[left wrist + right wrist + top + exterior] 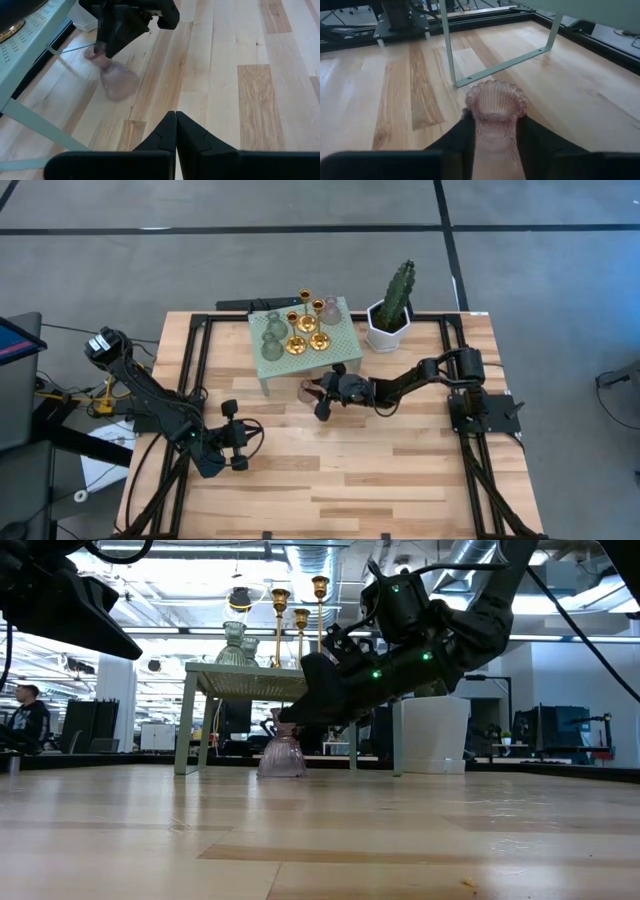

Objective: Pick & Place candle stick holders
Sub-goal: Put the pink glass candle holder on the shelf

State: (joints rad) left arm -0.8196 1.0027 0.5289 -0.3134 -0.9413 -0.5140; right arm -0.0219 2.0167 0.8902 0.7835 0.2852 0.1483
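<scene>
A translucent pink candle stick holder [495, 107] stands upright with its round base on the wooden table [400, 470], just in front of the pale green stand [345, 340]. My right gripper [320, 392] is shut on it. On the stand sit gold holders [295, 345], grey-green ones [272, 345] and another pink one [330, 308]. My left gripper [175, 122] waits shut over the table's near left part [245, 437], touching nothing. My right gripper pinches the pink holder's narrow neck [495, 140] between its two fingers [462, 137], just below the flared, ribbed top rim [495, 97]. It comes slanting down from the table's right side. The holder stays upright, its base [282, 768] on the table.
A white hexagonal pot with a cactus [390, 320] stands right of the stand. The stand's thin legs [447, 45] rise close behind the held holder. Bare wood lies toward the near edge. The room behind holds a person [25, 715] at the far left.
</scene>
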